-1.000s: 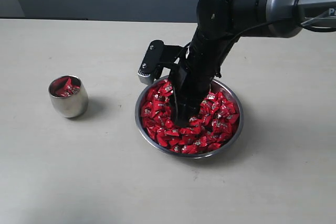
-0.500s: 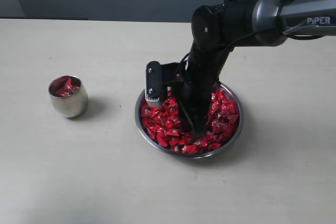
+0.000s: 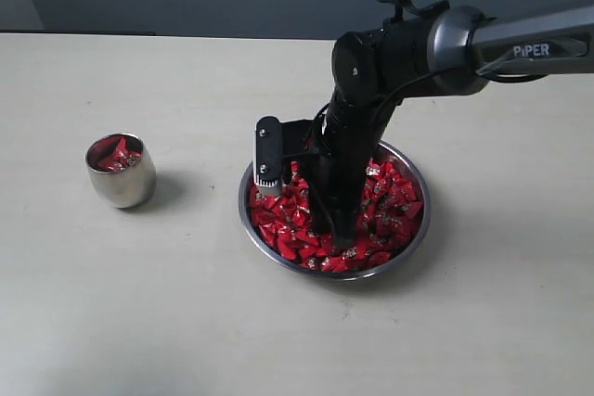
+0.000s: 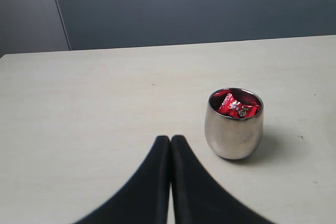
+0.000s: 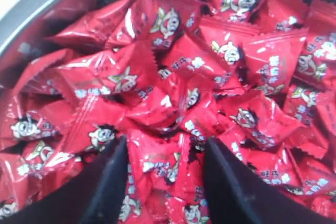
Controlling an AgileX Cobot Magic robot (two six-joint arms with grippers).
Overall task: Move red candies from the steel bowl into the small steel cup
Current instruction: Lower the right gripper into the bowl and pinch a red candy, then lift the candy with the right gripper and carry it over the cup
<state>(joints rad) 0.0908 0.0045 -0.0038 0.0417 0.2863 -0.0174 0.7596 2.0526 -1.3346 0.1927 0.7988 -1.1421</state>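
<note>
Right gripper [image 3: 334, 227] is down inside the steel bowl [image 3: 422, 222], right of centre on the table [image 3: 186, 312], tips pushed into the red candies [image 3: 392, 199] that fill it. Right wrist view: its 2 dark fingers [image 5: 107, 182] stand wide apart in the heap, several wrapped candies lying between them, none visibly clamped. Small steel cup [image 3: 121, 183] stands upright well to the left of the bowl, apart from it, with a few red candies inside near its rim. Left gripper [image 4: 170, 139] is held well above the table, back from the cup, not touching it; its 2 fingers are pressed together with nothing between them.
</note>
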